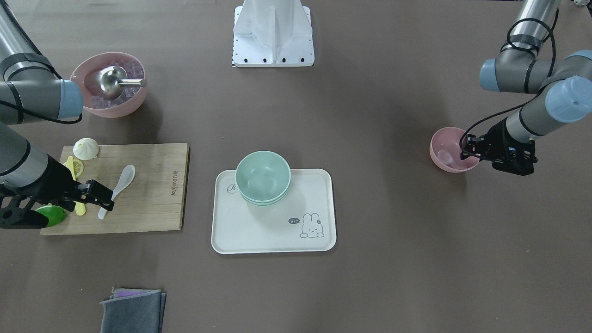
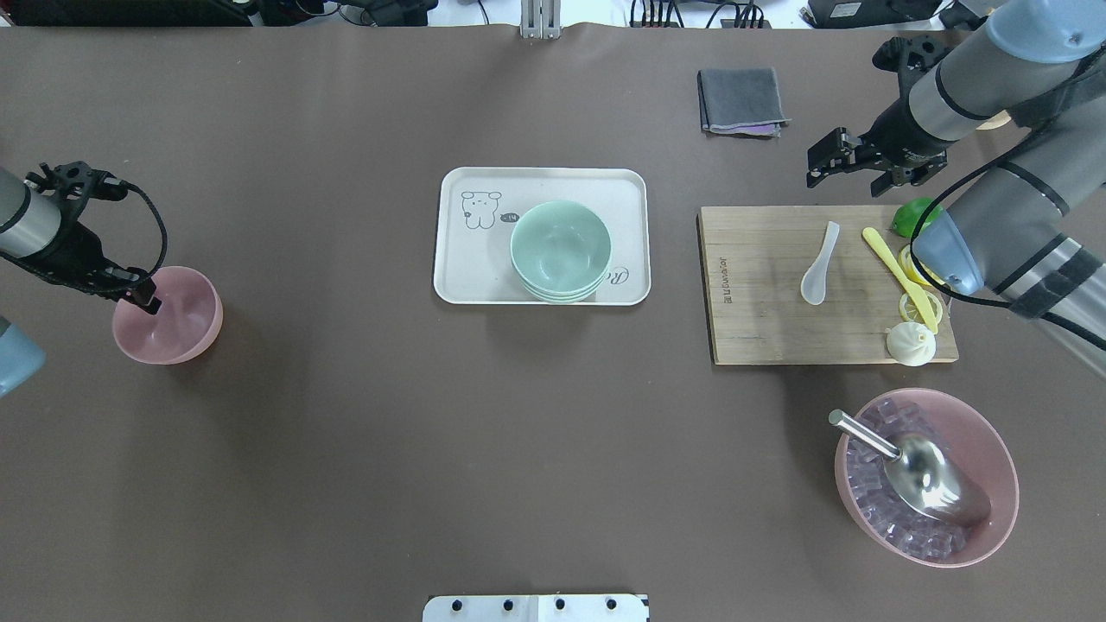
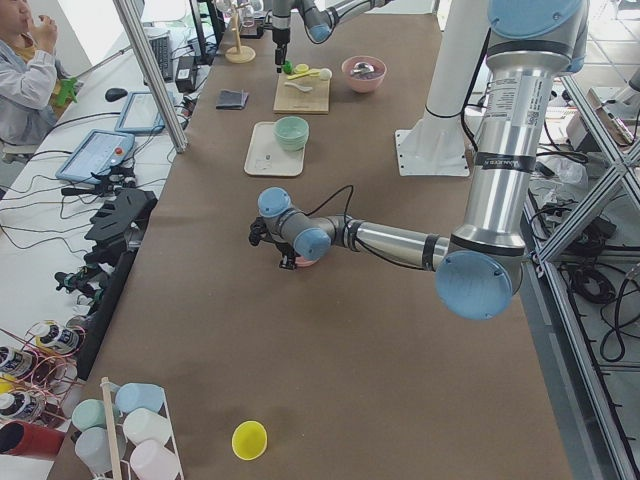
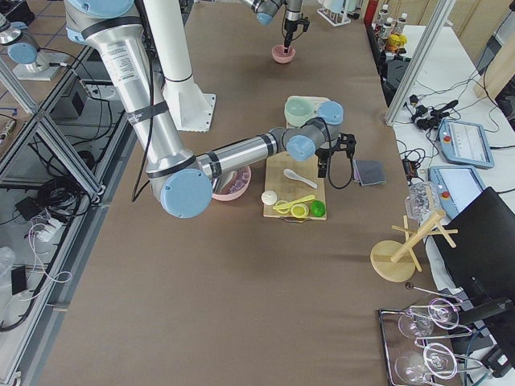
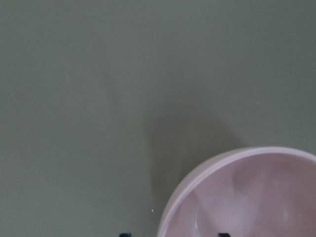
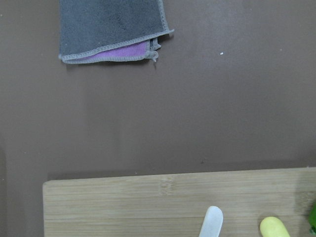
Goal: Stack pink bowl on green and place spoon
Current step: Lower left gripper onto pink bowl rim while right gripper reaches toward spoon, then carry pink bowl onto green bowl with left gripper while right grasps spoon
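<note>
- The left end effector point(image 2: 147, 301) straddles the rim of the pink bowl point(image 2: 177, 320) on the side turned away from the tray point(image 2: 484, 268). One fingertip is inside the wall and one outside, with the jaws parted and nothing clamped yet.
- That bowl stands upright on the counter, well off to the robot's left of the tray. The left arm is plainly the nearer one for it.
- The green bowls point(image 2: 560, 250) are its target and sit nested on the tray, toward the tray edge nearest the robot. The carry therefore runs sideways toward the tray, and only bare counter shows between.
- On the tray's other side lies the cutting board point(image 2: 760, 294) with the spoon point(image 2: 819, 268) on it. The spoon's long axis runs roughly square to the tray's long edges, handle pointing away from the robot.
- The right end effector point(image 1: 105, 199) hovers above the handle end. It looks released and carries nothing.
- Farther from the tray than the spoon, a yellow knife point(image 2: 899, 276), lemon slices point(image 2: 914, 304), a bun point(image 2: 911, 344) and a lime point(image 2: 914, 216) crowd the board. They would likely hamper a wide approach from that side.
- Off the board's near and far ends sit a large pink bowl of ice point(image 2: 1002, 510) with a metal scoop point(image 2: 933, 475) and a grey cloth point(image 2: 741, 99). Both seem out of the way.
</note>
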`<state>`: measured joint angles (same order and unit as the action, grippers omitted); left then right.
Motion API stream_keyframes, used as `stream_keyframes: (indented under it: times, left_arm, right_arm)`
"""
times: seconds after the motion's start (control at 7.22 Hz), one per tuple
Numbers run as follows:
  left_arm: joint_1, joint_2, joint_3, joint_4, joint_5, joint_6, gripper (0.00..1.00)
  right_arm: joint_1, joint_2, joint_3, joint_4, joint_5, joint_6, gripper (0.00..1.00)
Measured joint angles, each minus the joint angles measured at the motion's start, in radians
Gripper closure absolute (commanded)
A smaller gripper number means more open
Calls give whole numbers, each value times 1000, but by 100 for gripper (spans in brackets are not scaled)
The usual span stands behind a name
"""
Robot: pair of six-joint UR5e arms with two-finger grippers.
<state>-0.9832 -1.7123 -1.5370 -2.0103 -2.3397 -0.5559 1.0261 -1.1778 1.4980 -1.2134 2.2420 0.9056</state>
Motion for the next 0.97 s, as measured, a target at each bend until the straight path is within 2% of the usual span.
stream_keyframes:
  times: [0.28, 0.42, 0.69, 0.97]
  left_arm:
    - [-2, -118, -59, 80, -72, -103, 100]
    - [3, -241, -91, 175, -82, -223, 100]
    - [72, -513, -93, 360, -4, -432, 100]
    - [154, -705, 15, 394, 72, -550, 100]
  right_arm:
    - [-20, 6, 1, 0, -6, 26, 0]
    - [-34, 5, 4, 1, -9, 52, 0]
    - [-79, 1, 2, 0, -11, 128, 0]
    - [-101, -11, 5, 0, -20, 165, 0]
